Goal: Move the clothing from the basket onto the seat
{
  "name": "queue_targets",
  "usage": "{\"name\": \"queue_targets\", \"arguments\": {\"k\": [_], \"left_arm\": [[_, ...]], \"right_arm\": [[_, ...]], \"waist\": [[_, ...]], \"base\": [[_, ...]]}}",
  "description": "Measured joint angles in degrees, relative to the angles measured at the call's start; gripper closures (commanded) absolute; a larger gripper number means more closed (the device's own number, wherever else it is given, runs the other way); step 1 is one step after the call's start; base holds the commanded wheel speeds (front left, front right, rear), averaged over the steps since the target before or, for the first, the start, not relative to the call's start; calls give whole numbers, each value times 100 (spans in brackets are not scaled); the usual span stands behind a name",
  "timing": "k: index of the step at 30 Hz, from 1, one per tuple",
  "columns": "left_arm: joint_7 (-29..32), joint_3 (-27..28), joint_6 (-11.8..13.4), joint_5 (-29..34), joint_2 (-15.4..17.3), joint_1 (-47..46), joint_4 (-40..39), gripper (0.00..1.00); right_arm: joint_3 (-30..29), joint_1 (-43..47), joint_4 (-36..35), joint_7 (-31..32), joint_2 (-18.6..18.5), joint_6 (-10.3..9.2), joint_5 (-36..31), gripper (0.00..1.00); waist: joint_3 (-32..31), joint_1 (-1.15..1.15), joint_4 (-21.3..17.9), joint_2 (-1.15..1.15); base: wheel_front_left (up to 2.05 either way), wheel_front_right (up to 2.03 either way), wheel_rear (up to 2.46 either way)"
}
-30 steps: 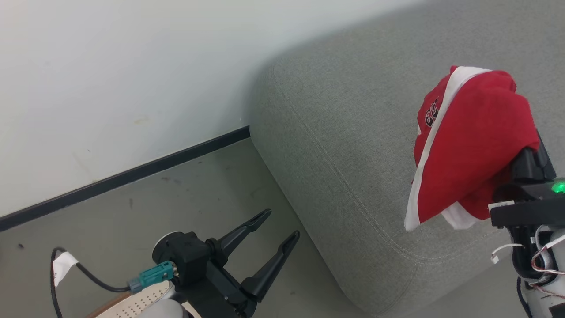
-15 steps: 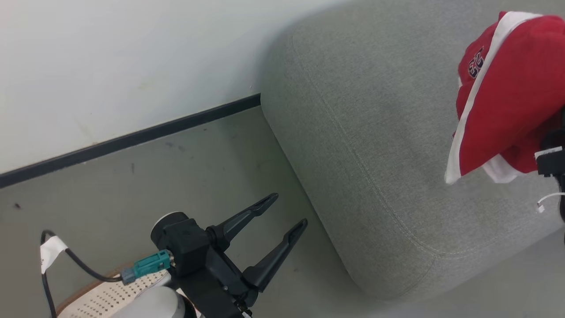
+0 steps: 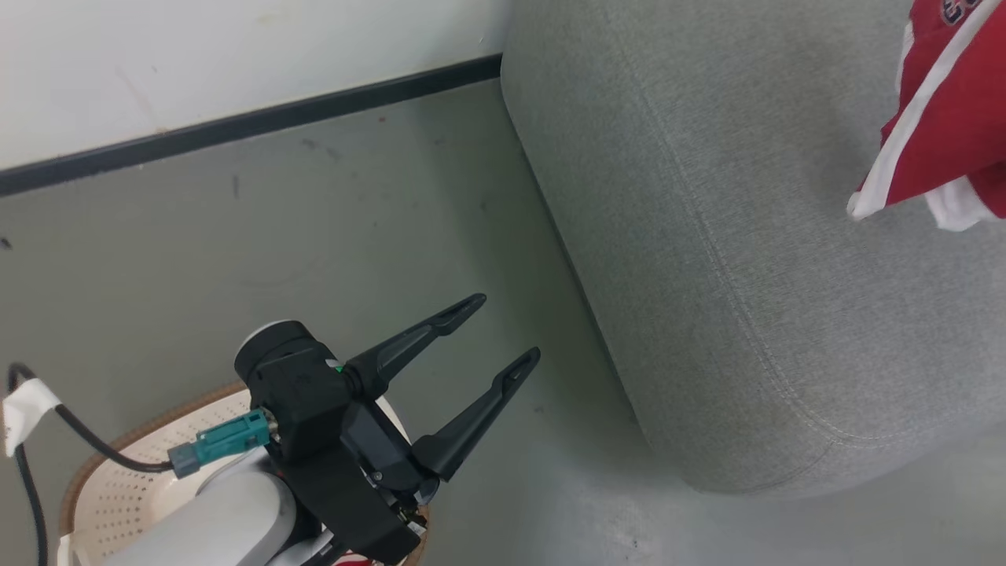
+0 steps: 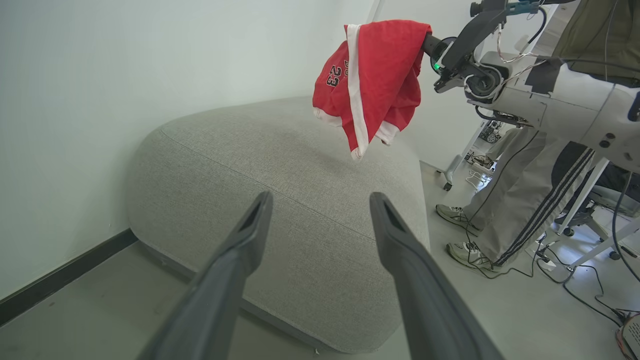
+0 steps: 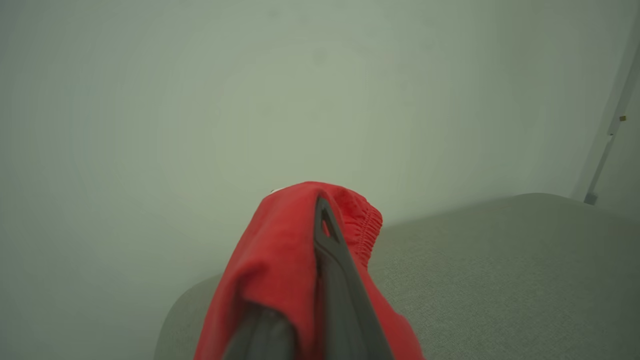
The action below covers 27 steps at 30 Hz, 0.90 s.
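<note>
A piece of the clothing [image 4: 380, 75], red shorts with white trim and a "23", hangs in the air over the grey seat [image 4: 280, 165]. My right gripper [image 5: 320, 210] is shut on its elastic waistband, and the red fabric [image 5: 280, 260] drapes over the fingers. In the head view the clothing [image 3: 951, 118] sits at the upper right above the seat [image 3: 747, 196]. My left gripper [image 3: 508, 326] stands open with nothing in it, low over the floor beside the seat's corner and above the cream basket [image 3: 118, 487]. Its open fingers [image 4: 240, 260] point at the seat's side.
A white wall with a black baseboard [image 3: 251, 122] runs behind the seat. A person's legs [image 4: 530, 200] in grey striped trousers stand to the right of the seat, with cables [image 4: 575, 295] and chair legs on the floor there.
The head camera has tilted, so the whole picture has shifted. The right gripper has carried the clothing farther in over the seat. The left gripper stays open.
</note>
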Motion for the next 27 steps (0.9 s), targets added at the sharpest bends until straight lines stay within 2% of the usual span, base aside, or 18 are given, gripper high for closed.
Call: {"name": "queue_targets", "arguments": {"k": [10,22,25,27], "left_arm": [[136,100,-2,16,220,-310,-216,0],[149,183,-42,16,310,-424,-203,0],[118,203,-42,15,347,-424,-121,0],[97,204,-42,12,347,-424,-73,0]], "right_arm": [[-335,-675,299,-59,-80,-303,12,100],[12,-883,1029,-78,-3,-324,-309,100],[57,-878,1366,-74,33,-538,-419,100],[101,-878,1590,23,55,-583,-421,100]], "waist": [[742,0,233,0],[1302,0,552,0],[1335,-1,605,0],[1308,0,613,0]], "base": [[0,0,0],[0,0,0],[0,0,0],[0,0,0]]}}
